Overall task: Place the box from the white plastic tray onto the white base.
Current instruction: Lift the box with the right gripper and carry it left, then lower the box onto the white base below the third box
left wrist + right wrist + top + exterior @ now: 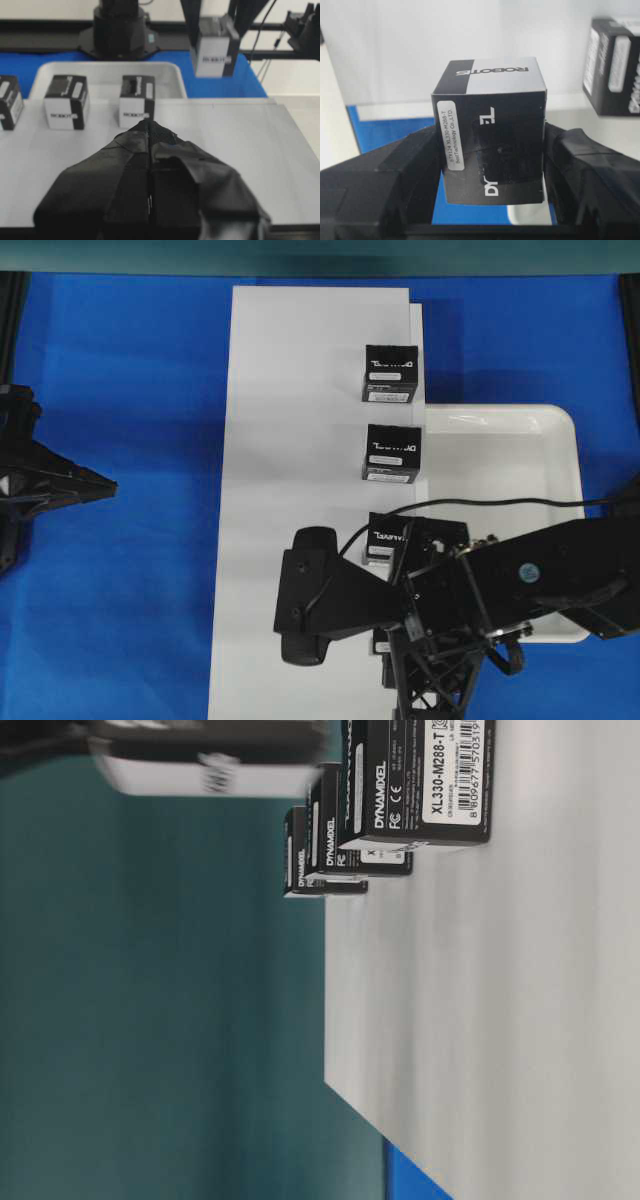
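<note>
A: Right gripper [490, 165] is pinching the box [490, 135] between its pads, carried above the near end of the white base [290, 490]. Left gripper [149, 150] is pressed together, parked off to the left side.

B: Placement advice?

A: My read: lower it straight down, flat bottom first, in line with the three boxes [391, 453] already standing along the base's right edge. Leave a gap from the nearest box [385, 535] so the fingers don't knock it. Release only once it sits flat, and keep it off the board's edge.

B: Tray?

A: White plastic tray [560, 440] looks to hold nothing in its visible part; the right arm covers its near corner, so can't tell there.
</note>
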{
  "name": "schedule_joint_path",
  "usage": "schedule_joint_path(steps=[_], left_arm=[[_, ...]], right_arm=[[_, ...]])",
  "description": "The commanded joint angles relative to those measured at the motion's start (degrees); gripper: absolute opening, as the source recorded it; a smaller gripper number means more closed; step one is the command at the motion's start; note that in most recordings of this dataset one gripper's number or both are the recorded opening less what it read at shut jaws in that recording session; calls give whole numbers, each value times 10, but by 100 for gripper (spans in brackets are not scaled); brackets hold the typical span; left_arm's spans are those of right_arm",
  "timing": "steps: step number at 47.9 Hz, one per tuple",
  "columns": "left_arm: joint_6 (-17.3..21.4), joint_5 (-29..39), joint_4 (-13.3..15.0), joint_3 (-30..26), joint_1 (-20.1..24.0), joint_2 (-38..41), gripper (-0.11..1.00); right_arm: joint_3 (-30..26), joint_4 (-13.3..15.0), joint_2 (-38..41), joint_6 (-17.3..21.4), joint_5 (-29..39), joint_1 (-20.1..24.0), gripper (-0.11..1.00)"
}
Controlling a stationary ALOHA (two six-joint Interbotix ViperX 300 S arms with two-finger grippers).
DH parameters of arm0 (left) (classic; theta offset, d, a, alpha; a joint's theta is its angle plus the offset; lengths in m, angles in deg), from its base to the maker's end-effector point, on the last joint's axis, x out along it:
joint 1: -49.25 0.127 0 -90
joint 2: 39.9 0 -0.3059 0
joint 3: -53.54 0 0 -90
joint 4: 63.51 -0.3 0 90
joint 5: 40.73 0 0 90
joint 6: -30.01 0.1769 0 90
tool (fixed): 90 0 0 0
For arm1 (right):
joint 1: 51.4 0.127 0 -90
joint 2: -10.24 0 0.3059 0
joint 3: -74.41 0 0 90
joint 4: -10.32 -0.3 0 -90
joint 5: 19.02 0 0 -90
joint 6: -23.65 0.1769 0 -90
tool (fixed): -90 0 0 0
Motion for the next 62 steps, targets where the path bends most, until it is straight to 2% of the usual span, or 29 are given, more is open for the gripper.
schedule_joint_path(steps=[1,11,31,62], left_arm=[[0,-2,-1,-15,-2,2,-7],[0,-2,-1,-15,-3,2,-7],[0,-2,-1,-15,-3,2,-7],[-1,16,-1,-15,-3,2,-7]], right_arm=[[25,2,6,0,-31,-2,59],[59,2,6,4,-69,-2,59],[90,2,15,4,-120,-4,59],[111,1,34,0,-139,-4,59]])
